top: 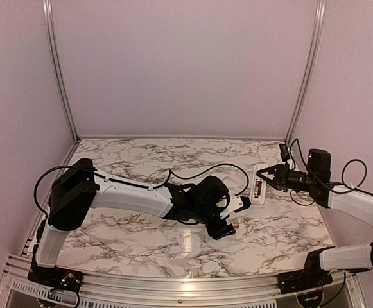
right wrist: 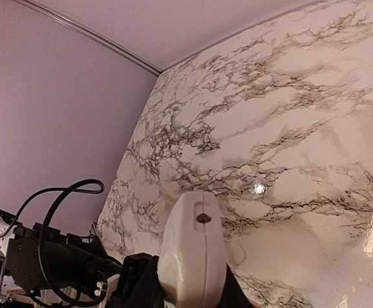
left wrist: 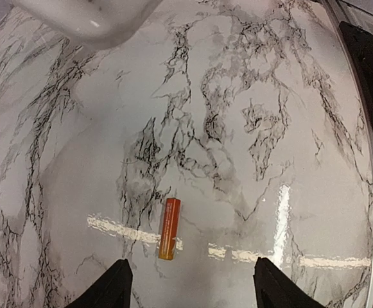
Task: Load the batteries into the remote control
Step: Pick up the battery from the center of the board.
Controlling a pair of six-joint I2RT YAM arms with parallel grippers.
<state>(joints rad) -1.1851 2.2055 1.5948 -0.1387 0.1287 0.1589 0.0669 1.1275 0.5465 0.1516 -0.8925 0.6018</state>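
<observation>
One coppery-orange battery (left wrist: 169,228) lies flat on the marble table (left wrist: 250,128), just ahead of my left gripper (left wrist: 192,292) and nearer its left finger. The fingers (left wrist: 112,289) are spread wide and hold nothing. In the top view the battery (top: 235,226) is a small red speck by the left gripper (top: 226,228). My right gripper (top: 273,176) is shut on the white remote control (top: 258,183) and holds it above the table at the right. A reddish strip shows on its upturned face. The right wrist view shows the remote (right wrist: 196,256) end-on between the fingers. No second loose battery is in view.
A blurred white rounded shape (left wrist: 90,19) sits at the top left of the left wrist view. The right arm's black base (left wrist: 372,64) is at that view's right edge. Metal rails (top: 58,70) and pale walls enclose the table.
</observation>
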